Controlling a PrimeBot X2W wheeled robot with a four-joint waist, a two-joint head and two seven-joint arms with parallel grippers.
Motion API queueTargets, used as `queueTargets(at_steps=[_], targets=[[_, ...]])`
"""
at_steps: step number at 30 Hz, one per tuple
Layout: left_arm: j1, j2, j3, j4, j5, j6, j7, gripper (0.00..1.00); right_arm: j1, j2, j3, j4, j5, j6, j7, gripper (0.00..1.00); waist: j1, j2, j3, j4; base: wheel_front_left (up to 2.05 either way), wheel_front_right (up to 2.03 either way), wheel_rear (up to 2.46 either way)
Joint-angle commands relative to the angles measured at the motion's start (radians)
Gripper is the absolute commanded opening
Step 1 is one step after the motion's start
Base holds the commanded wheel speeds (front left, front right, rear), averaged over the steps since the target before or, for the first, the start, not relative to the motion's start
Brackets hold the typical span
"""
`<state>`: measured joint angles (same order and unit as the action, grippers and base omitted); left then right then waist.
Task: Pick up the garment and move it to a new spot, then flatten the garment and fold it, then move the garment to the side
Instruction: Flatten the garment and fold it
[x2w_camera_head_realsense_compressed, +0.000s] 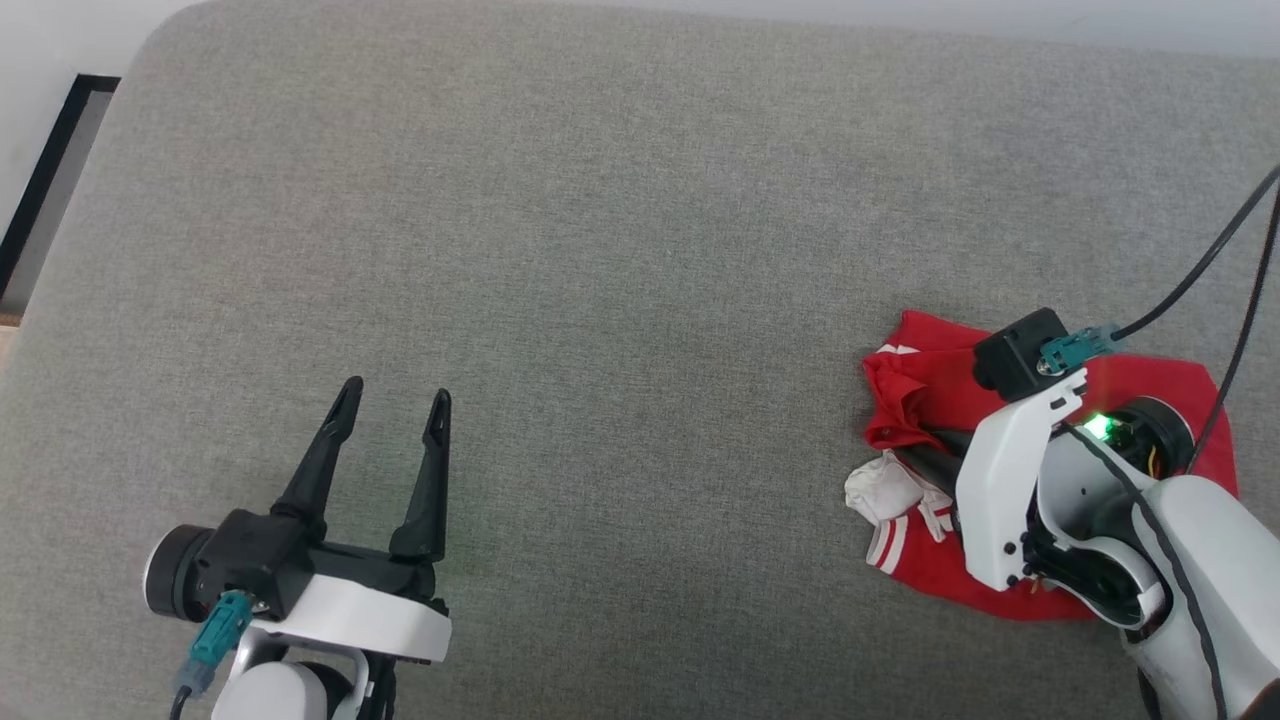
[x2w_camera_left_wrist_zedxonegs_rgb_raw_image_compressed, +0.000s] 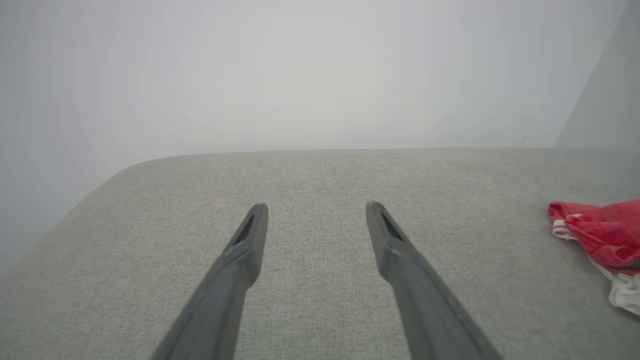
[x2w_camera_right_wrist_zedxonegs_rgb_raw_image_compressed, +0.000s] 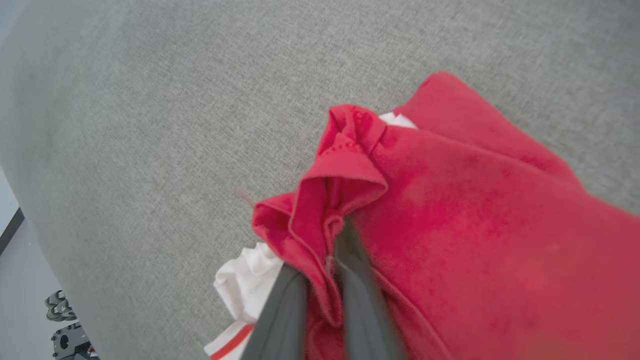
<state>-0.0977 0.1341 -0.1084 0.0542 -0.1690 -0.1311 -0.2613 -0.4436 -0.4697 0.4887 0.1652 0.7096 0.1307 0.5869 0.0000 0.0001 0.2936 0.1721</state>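
The garment (x2w_camera_head_realsense_compressed: 930, 375) lies crumpled at the right of the grey cushioned surface (x2w_camera_head_realsense_compressed: 640, 250), red with a white cuff and striped trim at its near-left side. My right gripper (x2w_camera_head_realsense_compressed: 918, 442) reaches into it from the right. In the right wrist view that gripper (x2w_camera_right_wrist_zedxonegs_rgb_raw_image_compressed: 325, 257) is shut on a raised red fold of the garment (x2w_camera_right_wrist_zedxonegs_rgb_raw_image_compressed: 450, 210); its fingers (x2w_camera_right_wrist_zedxonegs_rgb_raw_image_compressed: 360, 290) are partly buried in cloth. My left gripper (x2w_camera_head_realsense_compressed: 395, 395) rests at the lower left, open and holding nothing, far from the garment. The left wrist view shows the same open gripper (x2w_camera_left_wrist_zedxonegs_rgb_raw_image_compressed: 316, 207) and the garment (x2w_camera_left_wrist_zedxonegs_rgb_raw_image_compressed: 600, 232) at the right edge.
The cushion's rounded corner is at the upper left, with a dark-framed strip (x2w_camera_head_realsense_compressed: 50, 170) beyond it on the floor. Black cables (x2w_camera_head_realsense_compressed: 1210, 260) run from my right wrist to the right edge. A pale wall (x2w_camera_left_wrist_zedxonegs_rgb_raw_image_compressed: 320, 75) stands behind the surface.
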Motion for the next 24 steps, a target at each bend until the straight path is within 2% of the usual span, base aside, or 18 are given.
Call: queueTargets(at_steps=[1,2,3,4,5,6,10,16,24], targets=[[-0.009,0.003,0.003,0.001,-0.007,0.001,-0.005,1.00,-0.009,0.004,0.017,0.020,0.011,0.000,-0.015,0.00,0.0000,-0.0001,-0.002,0.000,0.00,0.00,0.00],[-0.007,0.003,0.004,0.001,-0.006,0.001,-0.005,1.00,-0.012,0.002,0.020,0.026,0.017,0.000,-0.024,0.00,0.0000,-0.0001,-0.004,-0.002,0.00,0.00,0.00],[-0.004,0.005,0.008,0.002,-0.006,0.001,-0.005,1.00,-0.013,0.001,0.018,0.029,0.022,0.000,-0.037,0.10,0.0000,-0.0001,-0.007,-0.004,0.00,0.00,0.00],[-0.004,0.005,0.008,0.002,-0.006,0.001,-0.005,1.00,-0.013,0.001,0.018,0.029,0.022,0.000,-0.037,0.10,0.0000,-0.0001,-0.007,-0.004,0.00,0.00,0.00],[0.001,0.008,0.013,0.002,-0.003,0.001,-0.005,1.00,-0.015,0.004,0.012,0.032,0.029,0.000,-0.054,0.59,0.0000,-0.0001,-0.012,-0.009,0.00,0.00,0.00],[0.007,0.009,0.018,0.002,0.000,0.001,-0.005,1.00,-0.018,0.006,0.004,0.036,0.035,0.000,-0.070,1.00,0.0000,-0.0001,-0.018,-0.014,0.00,0.00,0.00],[0.021,0.008,0.029,0.014,-0.001,0.001,-0.005,1.00,-0.020,-0.009,0.009,0.029,0.060,0.000,-0.126,1.00,0.0000,-0.0001,-0.040,-0.040,0.00,0.00,0.00],[0.032,0.012,0.026,0.025,-0.008,0.001,-0.005,1.00,-0.017,-0.064,0.003,0.012,0.100,0.000,-0.224,1.00,0.0000,-0.0001,-0.077,-0.082,0.00,0.00,0.00],[0.043,0.006,0.026,0.055,-0.026,0.001,-0.005,1.00,0.011,-0.108,-0.024,0.077,0.172,0.000,-0.383,1.00,0.0000,-0.0001,-0.119,-0.132,0.00,0.00,0.00]])
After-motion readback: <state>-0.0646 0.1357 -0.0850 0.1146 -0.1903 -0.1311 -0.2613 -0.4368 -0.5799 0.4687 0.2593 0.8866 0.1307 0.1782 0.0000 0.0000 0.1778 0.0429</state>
